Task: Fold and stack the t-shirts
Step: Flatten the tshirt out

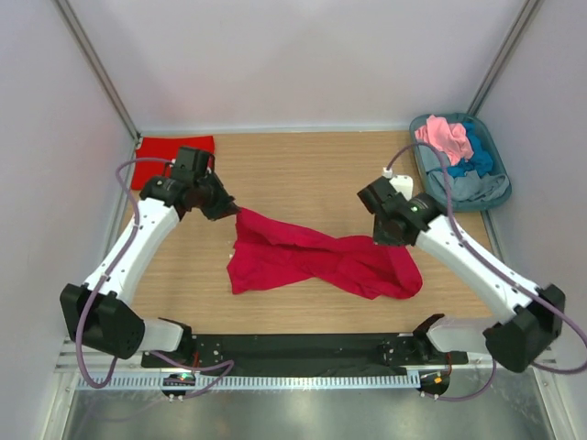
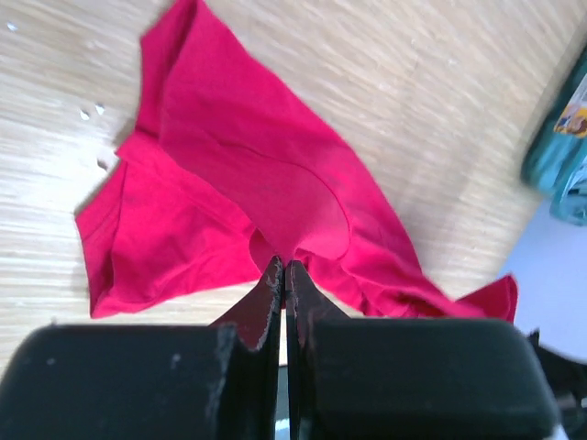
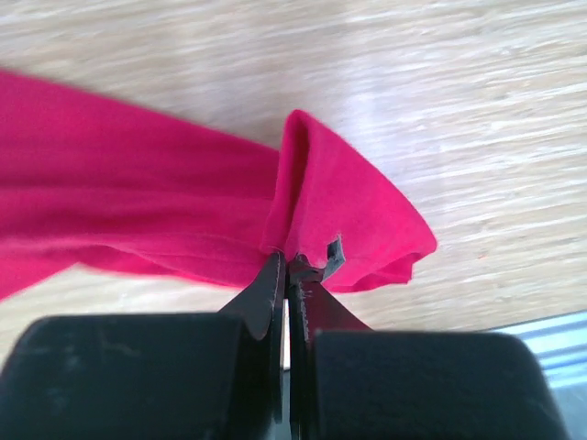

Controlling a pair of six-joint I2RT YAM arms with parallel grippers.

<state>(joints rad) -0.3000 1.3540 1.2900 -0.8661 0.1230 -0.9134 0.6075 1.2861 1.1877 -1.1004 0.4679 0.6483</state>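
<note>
A crimson t-shirt (image 1: 316, 261) lies crumpled across the middle of the wooden table. My left gripper (image 1: 226, 209) is shut on its upper left edge; the left wrist view shows the cloth (image 2: 257, 174) pinched between the closed tips (image 2: 284, 266). My right gripper (image 1: 385, 236) is shut on the shirt's right part; the right wrist view shows a fold (image 3: 339, 202) pinched at the tips (image 3: 287, 261). A folded scarlet shirt (image 1: 174, 156) lies at the far left corner. Pink (image 1: 445, 136), blue (image 1: 477, 151) and grey (image 1: 477, 186) shirts lie in the tub.
The grey-blue oval tub (image 1: 425, 165) stands at the far right, close behind my right arm. White walls enclose the table on three sides. A black rail (image 1: 303, 348) runs along the near edge.
</note>
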